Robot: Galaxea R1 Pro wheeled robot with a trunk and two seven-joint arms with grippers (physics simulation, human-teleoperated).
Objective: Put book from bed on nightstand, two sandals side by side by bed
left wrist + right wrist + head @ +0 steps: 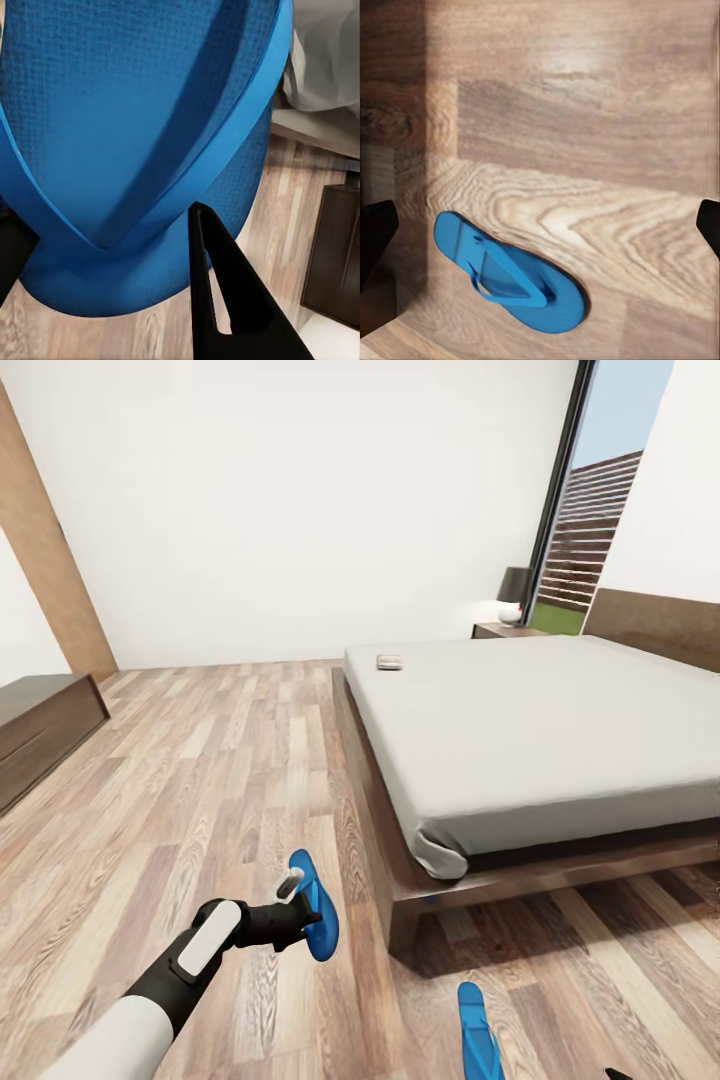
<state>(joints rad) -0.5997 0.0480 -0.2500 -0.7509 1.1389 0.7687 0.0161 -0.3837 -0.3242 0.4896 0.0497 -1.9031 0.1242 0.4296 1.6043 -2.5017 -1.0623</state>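
between left end effector (300, 905) fingers, 1 sandal (318, 908)

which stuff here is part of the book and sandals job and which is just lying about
Part of the job:
- sandal held in the left gripper
- second sandal on the floor by the bed's foot
- book on the bed
- nightstand beyond the bed

Just there:
- lamp on the nightstand
- long low cabinet by the wall
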